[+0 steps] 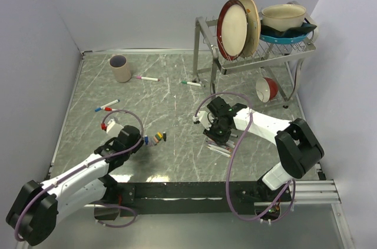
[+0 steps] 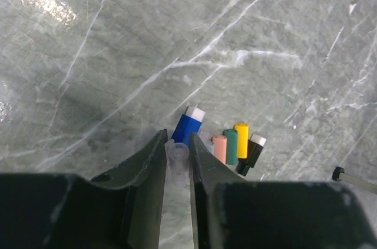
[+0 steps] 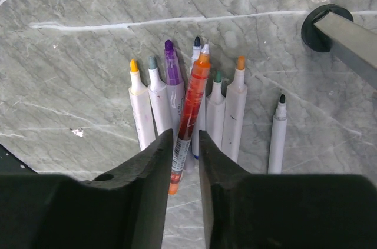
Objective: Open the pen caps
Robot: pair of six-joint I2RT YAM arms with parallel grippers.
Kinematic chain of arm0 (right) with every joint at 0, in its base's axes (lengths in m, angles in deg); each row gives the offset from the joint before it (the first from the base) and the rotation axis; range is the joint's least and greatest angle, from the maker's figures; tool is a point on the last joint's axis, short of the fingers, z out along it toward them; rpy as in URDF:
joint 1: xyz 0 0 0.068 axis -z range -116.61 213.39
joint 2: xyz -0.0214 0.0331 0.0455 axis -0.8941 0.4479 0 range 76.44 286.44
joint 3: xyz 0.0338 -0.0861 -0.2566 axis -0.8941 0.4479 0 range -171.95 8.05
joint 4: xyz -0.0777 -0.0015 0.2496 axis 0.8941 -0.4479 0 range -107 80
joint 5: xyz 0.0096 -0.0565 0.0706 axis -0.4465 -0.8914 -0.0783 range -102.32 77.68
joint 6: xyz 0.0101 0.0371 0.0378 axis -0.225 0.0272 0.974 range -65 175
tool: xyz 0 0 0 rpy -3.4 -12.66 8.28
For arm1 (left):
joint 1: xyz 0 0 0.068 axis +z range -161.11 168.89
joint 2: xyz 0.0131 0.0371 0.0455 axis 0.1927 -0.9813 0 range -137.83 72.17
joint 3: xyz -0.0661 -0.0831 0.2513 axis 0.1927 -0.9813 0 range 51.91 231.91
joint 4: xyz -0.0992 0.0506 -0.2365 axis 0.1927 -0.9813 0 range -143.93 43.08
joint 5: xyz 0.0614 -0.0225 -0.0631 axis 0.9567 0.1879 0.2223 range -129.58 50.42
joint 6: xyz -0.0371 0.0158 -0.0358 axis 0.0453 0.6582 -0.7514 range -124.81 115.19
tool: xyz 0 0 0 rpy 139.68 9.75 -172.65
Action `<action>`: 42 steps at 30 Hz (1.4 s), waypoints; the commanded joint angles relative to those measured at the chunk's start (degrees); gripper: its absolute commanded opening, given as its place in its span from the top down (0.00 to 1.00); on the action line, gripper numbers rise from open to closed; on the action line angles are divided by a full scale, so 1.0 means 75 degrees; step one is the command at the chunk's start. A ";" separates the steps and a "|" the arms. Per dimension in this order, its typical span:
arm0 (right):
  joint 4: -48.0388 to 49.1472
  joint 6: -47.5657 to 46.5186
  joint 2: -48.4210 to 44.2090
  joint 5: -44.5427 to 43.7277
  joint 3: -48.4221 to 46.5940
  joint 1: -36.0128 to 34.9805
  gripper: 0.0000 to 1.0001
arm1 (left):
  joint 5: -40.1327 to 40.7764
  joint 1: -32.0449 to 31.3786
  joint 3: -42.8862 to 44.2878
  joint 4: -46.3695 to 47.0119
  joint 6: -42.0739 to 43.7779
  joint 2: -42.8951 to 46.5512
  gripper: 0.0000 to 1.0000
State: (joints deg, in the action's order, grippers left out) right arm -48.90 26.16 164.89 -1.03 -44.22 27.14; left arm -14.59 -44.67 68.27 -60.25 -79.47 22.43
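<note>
**Caps in one cluster, bare pens in another; both grippers low over them**

Table [image 1: 177, 102]: grey marble-look sheet, white veins, glossy, walled on three sides.

Left gripper [image 2: 177, 140]: black tapered fingers, a narrow gap between them. A small translucent tube sits in that gap. Can't tell if it's pinched or merely flanked. Just ahead lies a blue cap [image 2: 188, 125] with a white end. Beside it to the right are the other pen caps [image 2: 235, 143], short matte cylinders in pink, green, yellow and black, packed side by side.

Right gripper [image 3: 187, 134]: fingers slightly apart, either side of an orange pen [image 3: 194, 90]. This pen lies slanted across a row of uncapped white pens [image 3: 156, 102], tips bare. Grip or loose, can't tell. One black-tipped pen [image 3: 277, 134] lies apart to the right, near the dish rack's round foot [image 3: 330, 28].

Far half: four pens with caps on [image 1: 146, 77], two of them close together, and a cup [image 1: 121, 68]. The wire dish rack [image 1: 253, 49] crowds the right rear. Open marble lies between the two clusters.
</note>
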 commanded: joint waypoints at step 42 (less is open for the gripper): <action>-0.0333 -0.0491 -0.1703 0.0663 -0.0179 -0.0089 0.51 | -0.0520 0.4088 0.8085 -0.4424 0.1821 -0.8006 0.62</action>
State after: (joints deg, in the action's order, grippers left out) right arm -51.26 23.37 154.20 3.27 -44.25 26.88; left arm -19.72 -14.18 127.33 -85.71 -66.88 -37.61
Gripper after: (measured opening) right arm 0.488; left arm 0.386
